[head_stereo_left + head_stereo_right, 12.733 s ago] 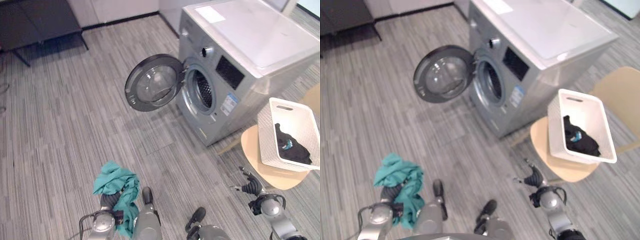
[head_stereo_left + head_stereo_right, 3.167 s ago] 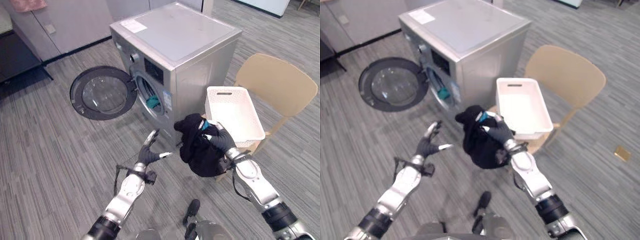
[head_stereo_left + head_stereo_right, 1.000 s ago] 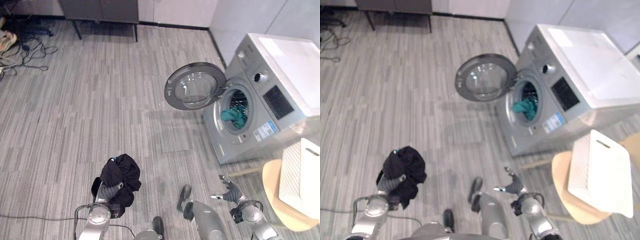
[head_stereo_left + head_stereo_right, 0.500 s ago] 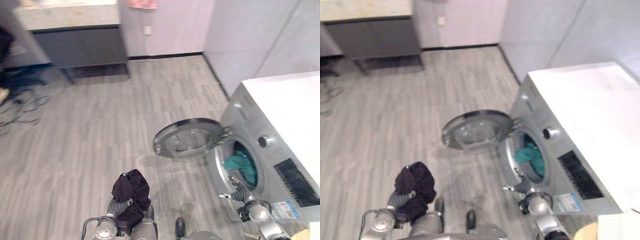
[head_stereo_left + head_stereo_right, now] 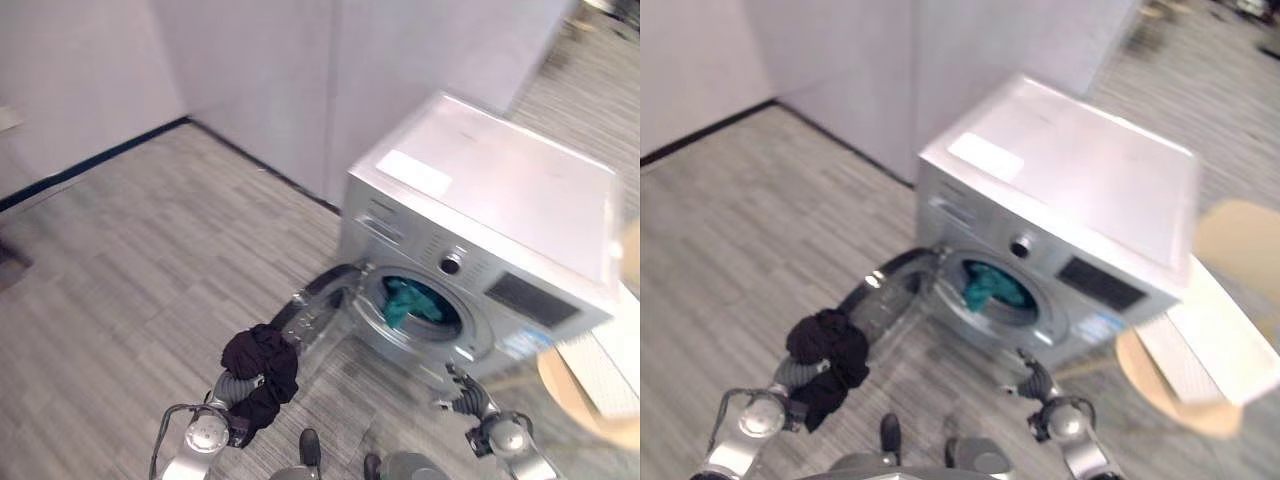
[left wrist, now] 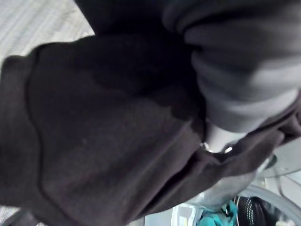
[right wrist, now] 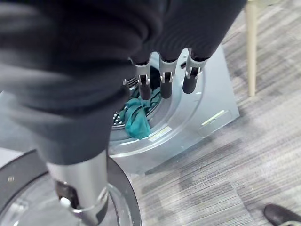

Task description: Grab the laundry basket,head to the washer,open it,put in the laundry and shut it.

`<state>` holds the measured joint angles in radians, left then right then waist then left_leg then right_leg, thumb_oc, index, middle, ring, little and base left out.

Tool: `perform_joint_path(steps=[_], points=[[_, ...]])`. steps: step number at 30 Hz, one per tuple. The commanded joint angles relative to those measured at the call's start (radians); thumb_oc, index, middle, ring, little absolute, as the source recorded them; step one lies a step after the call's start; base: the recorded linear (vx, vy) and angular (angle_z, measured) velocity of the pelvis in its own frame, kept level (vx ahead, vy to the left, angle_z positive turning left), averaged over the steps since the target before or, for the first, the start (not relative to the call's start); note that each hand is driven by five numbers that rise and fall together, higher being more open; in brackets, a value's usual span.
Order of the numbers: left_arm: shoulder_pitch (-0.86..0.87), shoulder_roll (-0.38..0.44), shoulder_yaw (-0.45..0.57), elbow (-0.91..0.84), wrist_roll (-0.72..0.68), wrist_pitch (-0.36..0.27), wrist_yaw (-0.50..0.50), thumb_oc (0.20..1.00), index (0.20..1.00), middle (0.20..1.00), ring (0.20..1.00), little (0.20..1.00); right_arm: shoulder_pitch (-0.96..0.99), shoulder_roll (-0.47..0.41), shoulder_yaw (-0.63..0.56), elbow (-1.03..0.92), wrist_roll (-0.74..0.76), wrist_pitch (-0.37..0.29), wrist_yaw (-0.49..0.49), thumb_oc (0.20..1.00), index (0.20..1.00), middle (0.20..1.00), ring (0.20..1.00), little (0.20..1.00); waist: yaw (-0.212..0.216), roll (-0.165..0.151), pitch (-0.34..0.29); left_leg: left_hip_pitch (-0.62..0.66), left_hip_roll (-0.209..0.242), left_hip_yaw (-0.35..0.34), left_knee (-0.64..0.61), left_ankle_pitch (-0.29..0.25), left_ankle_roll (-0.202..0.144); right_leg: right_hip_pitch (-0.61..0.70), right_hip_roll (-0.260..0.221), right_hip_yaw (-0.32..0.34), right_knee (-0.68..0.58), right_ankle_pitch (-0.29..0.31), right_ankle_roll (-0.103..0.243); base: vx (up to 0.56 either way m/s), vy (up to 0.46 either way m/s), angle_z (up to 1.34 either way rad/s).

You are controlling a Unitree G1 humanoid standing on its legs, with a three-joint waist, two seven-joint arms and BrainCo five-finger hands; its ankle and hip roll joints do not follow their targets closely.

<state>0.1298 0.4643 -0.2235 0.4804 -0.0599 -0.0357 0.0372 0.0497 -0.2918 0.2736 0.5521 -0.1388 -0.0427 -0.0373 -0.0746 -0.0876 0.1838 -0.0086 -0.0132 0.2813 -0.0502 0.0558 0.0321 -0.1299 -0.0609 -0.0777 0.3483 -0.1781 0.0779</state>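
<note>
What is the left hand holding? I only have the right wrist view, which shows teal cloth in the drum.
Observer: In the left eye view the left hand grips a bunched black garment, held above the floor in front of the open washer door.
Reviewer: Is the right hand carrying anything?
Observer: No. The right hand is empty with its fingers relaxed, low in front of the washer.
Reviewer: Where is the basket?
Observer: The white laundry basket sits on a tan chair to the right of the washer, apart from both hands.
</note>
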Motion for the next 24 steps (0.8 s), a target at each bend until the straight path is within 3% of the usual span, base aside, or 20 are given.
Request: perform_joint_path(steps=[1,2,3,5,8,9,10,12,14,16,19,24], points=[[-0.055,-0.006,-0.007,-0.137,0.019,-0.090,0.004,0.200,0.200,0.200,0.200,0.200,-0.044,-0.052,0.000,-0.011,0.014,-0.034,0.004,1.000,1.000,1.000,1.000,1.000,0.015,-0.003,-0.006,0.030,0.075,-0.044,0.101,-0.146,-0.038,0.037,-0.052,-0.183,-0.109,0.085,0.039,0.02,0.003,-1.19],[-0.055,-0.006,-0.007,-0.137,0.019,-0.090,0.004,0.200,0.200,0.200,0.200,0.200,-0.044,-0.052,0.000,-0.011,0.014,-0.034,0.004,1.000,1.000,1.000,1.000,1.000,0.015,-0.003,-0.006,0.030,0.075,-0.044,0.101,-0.146,-0.038,0.037,-0.052,-0.183,-0.109,0.085,0.039,0.13,-0.022,-1.16],[-0.055,-0.003,-0.002,-0.177,0.022,-0.096,0.013,0.200,0.200,0.200,0.200,0.200,-0.045,-0.052,-0.002,-0.016,0.013,-0.040,0.003,1.000,1.000,1.000,1.000,1.000,0.031,0.013,-0.015,0.065,0.092,0.010,0.094,-0.173,-0.045,0.046,-0.095,-0.335,-0.100,0.064,0.032,0.15,-0.048,-0.87],[-0.060,0.004,0.005,-0.201,0.028,-0.099,0.026,0.200,0.200,0.200,0.200,0.200,-0.048,-0.050,-0.006,-0.005,0.012,-0.036,-0.001,1.000,1.000,1.000,1.000,1.000,0.034,0.029,-0.013,0.091,0.108,0.059,0.091,-0.179,-0.046,0.010,-0.135,-0.425,-0.048,0.087,0.037,0.12,-0.082,-0.78],[-0.066,0.007,0.006,-0.232,0.049,-0.111,0.038,0.200,0.200,0.200,0.200,0.200,-0.025,-0.051,-0.023,-0.003,0.014,-0.036,-0.004,1.000,1.000,1.000,1.000,1.000,0.012,0.027,-0.015,0.100,0.112,0.073,0.112,-0.205,-0.050,0.010,-0.121,-0.381,-0.094,0.087,0.047,0.09,-0.109,-0.63],[-0.061,0.008,0.007,-0.252,0.062,-0.116,0.040,0.200,0.200,0.200,0.200,0.200,-0.009,-0.055,-0.027,-0.001,0.016,-0.036,-0.003,1.000,1.000,1.000,1.000,1.000,0.008,0.024,-0.018,0.098,0.115,0.080,0.137,-0.214,-0.056,0.034,-0.109,-0.368,-0.142,0.088,0.040,0.09,-0.173,0.04],[-0.062,0.002,0.008,-0.271,0.059,-0.118,0.046,0.200,0.200,0.200,0.200,0.200,0.008,-0.068,-0.037,0.011,0.030,-0.037,-0.010,1.000,1.000,1.000,1.000,1.000,0.006,0.018,-0.013,0.067,0.137,0.083,0.244,-0.224,-0.072,0.073,-0.086,-0.341,-0.196,0.080,0.020,0.09,-0.177,0.13],[-0.068,-0.009,0.004,-0.265,0.050,-0.118,0.049,0.200,0.200,0.200,0.200,0.200,0.003,-0.077,-0.039,0.025,0.037,-0.037,-0.014,1.000,1.000,1.000,1.000,1.000,0.008,0.020,-0.005,0.047,0.154,0.077,0.299,-0.224,-0.079,0.086,-0.072,-0.330,-0.216,0.079,0.011,0.04,-0.121,-0.23],[-0.083,-0.034,-0.016,-0.234,0.036,-0.113,0.060,0.200,0.200,0.200,0.200,0.200,-0.012,-0.087,-0.051,0.051,0.062,-0.034,-0.028,1.000,1.000,1.000,1.000,1.000,0.023,0.027,0.010,-0.008,0.144,-0.014,0.355,-0.193,-0.102,0.122,-0.042,-0.296,-0.256,0.063,-0.006,0.02,-0.063,-1.14],[-0.089,-0.049,-0.023,-0.211,0.031,-0.111,0.068,0.200,0.200,0.200,0.200,0.200,-0.022,-0.086,-0.053,0.060,0.069,-0.034,-0.035,1.000,1.000,1.000,1.000,1.000,0.033,0.018,0.015,-0.053,0.104,-0.066,0.314,-0.188,-0.093,0.124,-0.046,-0.280,-0.269,0.075,-0.010,0.04,0.024,-0.69],[-0.090,-0.055,-0.021,-0.176,0.030,-0.105,0.088,0.200,0.200,0.200,0.200,0.200,-0.030,-0.085,-0.057,0.069,0.074,-0.037,-0.054,1.000,1.000,1.000,1.000,1.000,0.054,0.020,0.034,-0.112,0.092,-0.156,0.248,-0.134,-0.112,0.142,-0.029,-0.229,-0.272,0.065,0.003,0.14,0.045,-0.64],[-0.093,-0.041,-0.007,-0.156,0.039,-0.102,0.103,0.200,0.200,0.200,0.200,0.200,-0.030,-0.082,-0.066,0.065,0.073,-0.040,-0.071,1.000,1.000,1.000,1.000,1.000,0.062,0.027,0.065,-0.129,0.090,-0.182,0.226,-0.112,-0.105,0.113,-0.021,-0.186,-0.186,0.036,0.007,0.08,0.109,-0.56]])
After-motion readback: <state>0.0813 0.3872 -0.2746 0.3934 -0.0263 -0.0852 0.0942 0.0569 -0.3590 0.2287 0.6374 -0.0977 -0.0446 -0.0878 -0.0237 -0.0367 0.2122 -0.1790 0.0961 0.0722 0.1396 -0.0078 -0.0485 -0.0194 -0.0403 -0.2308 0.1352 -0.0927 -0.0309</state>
